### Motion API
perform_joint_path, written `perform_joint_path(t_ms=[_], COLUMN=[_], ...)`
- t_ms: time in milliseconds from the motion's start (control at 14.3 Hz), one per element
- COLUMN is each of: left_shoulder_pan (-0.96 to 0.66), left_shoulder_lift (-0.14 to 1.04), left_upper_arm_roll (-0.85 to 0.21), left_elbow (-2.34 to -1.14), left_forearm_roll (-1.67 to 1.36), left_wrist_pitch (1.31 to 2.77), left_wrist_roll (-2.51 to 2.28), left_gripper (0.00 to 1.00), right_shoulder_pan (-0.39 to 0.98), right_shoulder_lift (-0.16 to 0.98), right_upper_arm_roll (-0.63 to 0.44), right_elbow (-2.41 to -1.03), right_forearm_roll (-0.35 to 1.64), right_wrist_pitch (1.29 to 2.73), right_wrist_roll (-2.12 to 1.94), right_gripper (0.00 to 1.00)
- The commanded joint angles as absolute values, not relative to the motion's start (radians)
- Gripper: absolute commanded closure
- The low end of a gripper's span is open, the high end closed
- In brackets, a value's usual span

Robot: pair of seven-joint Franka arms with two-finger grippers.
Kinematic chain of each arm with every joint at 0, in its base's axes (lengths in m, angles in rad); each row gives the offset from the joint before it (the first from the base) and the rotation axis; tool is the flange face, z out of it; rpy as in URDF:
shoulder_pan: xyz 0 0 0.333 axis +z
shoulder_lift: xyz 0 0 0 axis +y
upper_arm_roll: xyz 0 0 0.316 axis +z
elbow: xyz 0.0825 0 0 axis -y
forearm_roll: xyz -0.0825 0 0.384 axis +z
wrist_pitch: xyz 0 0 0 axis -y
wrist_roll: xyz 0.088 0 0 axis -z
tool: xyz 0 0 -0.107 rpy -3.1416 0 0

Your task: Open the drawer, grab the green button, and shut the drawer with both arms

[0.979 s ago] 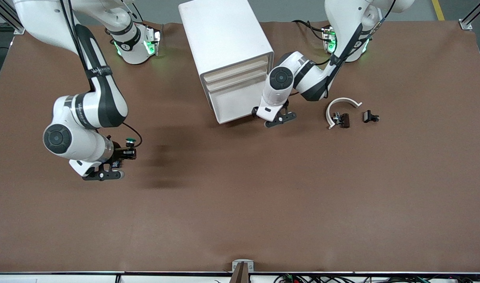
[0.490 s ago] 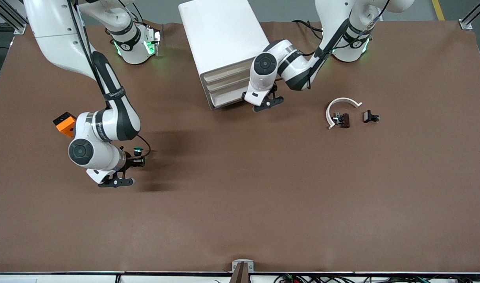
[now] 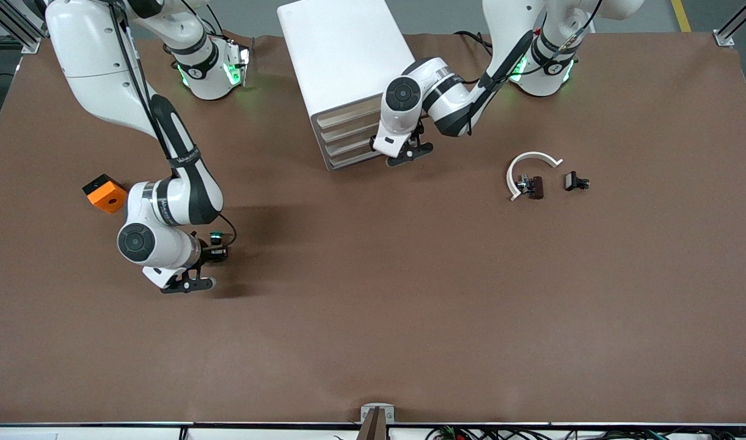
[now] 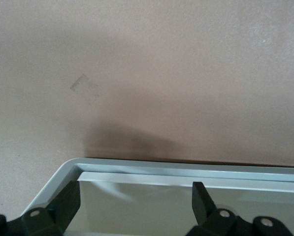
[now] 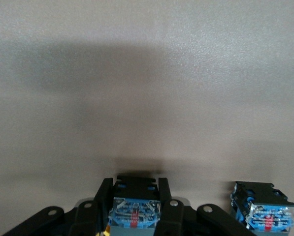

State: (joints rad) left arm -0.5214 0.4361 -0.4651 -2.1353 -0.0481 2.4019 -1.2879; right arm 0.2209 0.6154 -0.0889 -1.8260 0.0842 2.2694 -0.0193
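- The right gripper (image 3: pixel 217 252) is hanging low over the table (image 3: pixel 409 318) toward the right arm's end, its fingers (image 5: pixel 167 209) clamped on the button (image 3: pixel 215 238); the green cap is showing on top in the front view, the dark blue body (image 5: pixel 135 214) sitting between the fingers in the right wrist view
- A second dark blue block (image 5: pixel 264 210) is showing just beside that gripper in the right wrist view; what it is cannot be told
- The left gripper (image 3: pixel 407 145) is sitting at the cabinet (image 3: pixel 342 67) front, at the corner nearer the left arm's end, its fingers (image 4: pixel 202 199) spread apart and gripping nothing; the left wrist view is looking down over a grey-white rim and a pale panel
- The drawer (image 3: pixel 355 157) is lying flush with the other cream fronts, closed; the cabinet is standing near the table's edge where the bases are
- An orange block (image 3: pixel 106 192) is resting near the right arm's end of the table
- A white curved strip (image 3: pixel 525 160) and two small dark parts (image 3: pixel 534 186) (image 3: pixel 574 181) are lying toward the left arm's end, well apart from the cabinet
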Motion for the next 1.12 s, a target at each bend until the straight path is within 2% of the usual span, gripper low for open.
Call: perform_joint_path(t_ms=[0, 70, 210, 280, 560, 1049], left_shoulder_pan=[-0.483, -0.448, -0.373, -0.329, -0.171, 0.072], left_shoulder_lift=[0.428, 0.417, 0.387, 0.377, 0.348, 0.315], left_upper_arm_roll=[-0.471, -0.471, -0.468, -0.469, -0.471, -0.472], left_elbow=[-2.118, -2.109, -2.085, -2.065, -1.987, -1.959], left_forearm_roll=[-0.037, -0.032, -0.031, -0.031, 0.032, 0.138], left_wrist_pitch=[2.407, 2.399, 2.369, 2.341, 2.266, 2.255], left_wrist_roll=[-1.304, -1.304, -1.299, -1.299, -1.295, -1.064], left_gripper=[0.00, 0.00, 0.00, 0.00, 0.00, 0.00], right_shoulder_pan=[0.198, 0.198, 0.193, 0.192, 0.193, 0.172], right_shoulder_lift=[0.612, 0.612, 0.611, 0.611, 0.575, 0.394], right_upper_arm_roll=[-0.072, -0.072, -0.072, -0.072, -0.071, -0.072], right_elbow=[-1.827, -1.827, -1.827, -1.827, -1.825, -1.824], right_forearm_roll=[0.071, 0.071, 0.071, 0.071, 0.072, 0.072], right_wrist_pitch=[2.276, 2.276, 2.275, 2.272, 2.241, 2.102], right_wrist_roll=[-0.031, -0.029, -0.029, -0.029, -0.023, -0.017], right_gripper=[0.57, 0.35, 0.03, 0.00, 0.00, 0.00])
